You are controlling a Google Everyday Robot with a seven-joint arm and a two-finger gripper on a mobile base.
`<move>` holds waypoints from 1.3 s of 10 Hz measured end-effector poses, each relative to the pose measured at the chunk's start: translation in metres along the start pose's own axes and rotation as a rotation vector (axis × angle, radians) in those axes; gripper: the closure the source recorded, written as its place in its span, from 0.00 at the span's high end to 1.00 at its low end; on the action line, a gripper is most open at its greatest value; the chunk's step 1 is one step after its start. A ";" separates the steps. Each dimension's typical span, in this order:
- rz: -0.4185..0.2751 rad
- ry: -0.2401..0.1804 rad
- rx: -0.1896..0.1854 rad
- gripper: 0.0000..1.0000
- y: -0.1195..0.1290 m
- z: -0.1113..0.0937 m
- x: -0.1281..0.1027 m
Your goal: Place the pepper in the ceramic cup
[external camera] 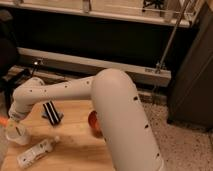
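Observation:
The ceramic cup (18,135) is a small white cylinder standing at the left edge of the wooden table (75,145). My gripper (14,119) is at the end of the white arm (60,91), directly above the cup and close to its rim. A small orange-red piece, the pepper (4,120), shows at the frame's left edge right beside the gripper, just above and left of the cup. Whether the gripper holds it cannot be seen.
A white labelled bottle (37,151) lies on the table in front of the cup. A black striped object (51,112) lies behind it. An orange-red bowl (93,123) is half hidden by my thick upper arm (122,125). Speckled floor (180,145) is to the right.

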 end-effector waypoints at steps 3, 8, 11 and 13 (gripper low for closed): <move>-0.030 -0.023 0.000 0.05 0.005 0.002 -0.005; -0.098 -0.036 -0.027 0.05 0.026 0.010 -0.001; -0.113 -0.017 -0.034 0.05 0.028 0.008 0.005; -0.113 -0.018 -0.031 0.05 0.026 0.005 0.005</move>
